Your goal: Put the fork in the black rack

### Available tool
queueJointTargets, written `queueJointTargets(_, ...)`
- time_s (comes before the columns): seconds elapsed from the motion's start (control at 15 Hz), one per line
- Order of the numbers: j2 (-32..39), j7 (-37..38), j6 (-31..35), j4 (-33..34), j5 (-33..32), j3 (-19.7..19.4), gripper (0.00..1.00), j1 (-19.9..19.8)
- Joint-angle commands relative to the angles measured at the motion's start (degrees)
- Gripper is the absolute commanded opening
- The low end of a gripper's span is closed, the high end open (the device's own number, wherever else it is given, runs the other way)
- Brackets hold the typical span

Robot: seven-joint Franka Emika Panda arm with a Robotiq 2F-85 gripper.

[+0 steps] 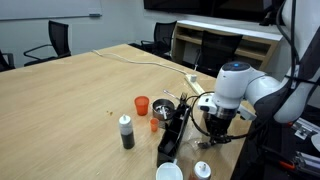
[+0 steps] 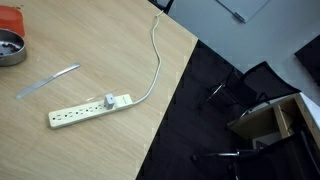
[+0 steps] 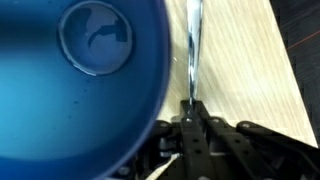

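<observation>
Fork (image 3: 193, 50): in the wrist view a slim silvery shaft runs straight up the middle of the frame from the gripper (image 3: 193, 115) at the bottom edge to the top edge. The dark fingers are pinched narrow around the fork's lower end and hold it above pale wood grain.

In both exterior views the largest thing is a wide light wooden table (image 1: 70, 95). Dark office chairs stand beyond it along the upper left of one frame and at the right of the other. A white and grey robot arm (image 1: 250, 90) reaches in from the right of an exterior view. Its gripper points down at the lower right of centre.

A big round blue vessel (image 3: 70, 80), out of focus, fills the left half of the wrist view.

The black rack (image 1: 172, 132) is long and narrow and lies lengthwise on the table just left of the gripper. The fork is outside it.

A white power strip (image 2: 90, 109) lies at the lower left of an exterior view. Its white cable (image 2: 157, 55) curves toward the top. Above and left of it lie a flat silvery utensil (image 2: 47, 82) and a metal bowl (image 2: 10, 48).

An orange cup (image 1: 141, 105) stands left of the rack and a white cup (image 1: 168, 172) stands at its near end. Left of the rack is a small black bottle (image 1: 127, 133) with a white cap, with any label too small to read.
</observation>
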Motion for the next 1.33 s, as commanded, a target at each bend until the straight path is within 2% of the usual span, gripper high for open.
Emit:
queueJointTargets(0.0, -4.3, 0.8, 1.2, -2.1, -0.3, 2.0, 0.02, -1.5)
queueJointTargets(0.27, -7.9, 0.5, 1.7, -3.5, 1.6, 5.5, 0.02, -2.9)
queueJointTargets(0.8, -16.6, -2.5, 0.6, -8.7, 9.4, 15.8, 0.02, -8.4)
queueJointTargets(1.07, -21.8, -4.1, 1.3, -8.1, 13.5, 19.3, 0.02, -9.6)
queueJointTargets(1.27, -24.8, -6.0, 4.2, -6.2, 17.0, 20.8, 0.02, -9.1)
